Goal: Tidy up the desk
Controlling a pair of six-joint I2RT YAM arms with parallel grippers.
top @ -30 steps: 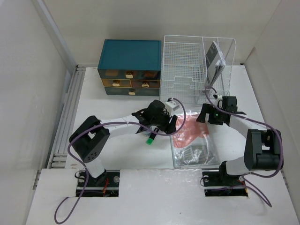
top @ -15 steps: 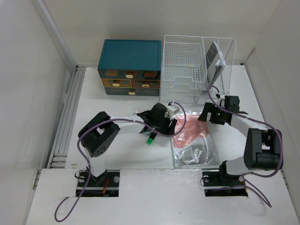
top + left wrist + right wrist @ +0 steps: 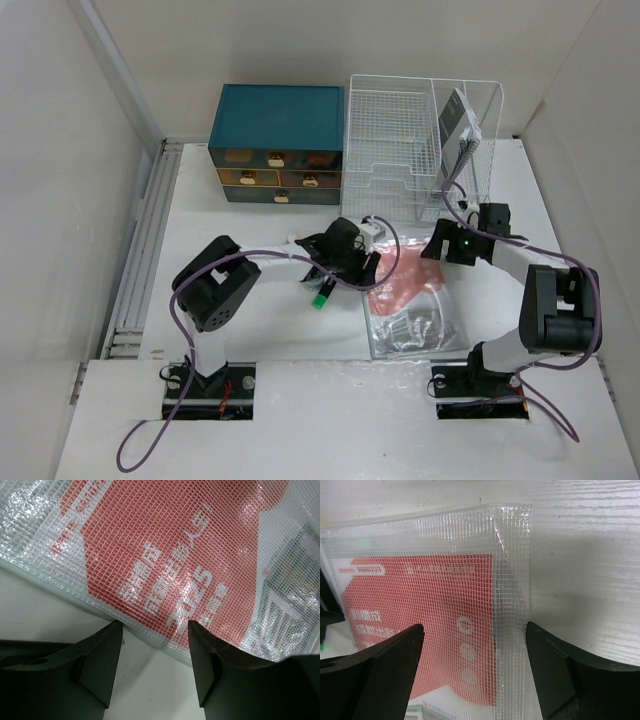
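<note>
One mesh pouch (image 3: 412,312) on desk (image 3: 262,332)

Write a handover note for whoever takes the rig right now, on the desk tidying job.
Left tool: open, nothing held, at the left edge of the pouch.
Right tool: open, straddling the pouch's far right corner, not gripping.
Pouch lies flat on the desk, in front of the rack. A green item lies by the left arm.
Done: a notebook stands in the rack.
Left: probably grip the pouch and file it, then the green item.
</note>
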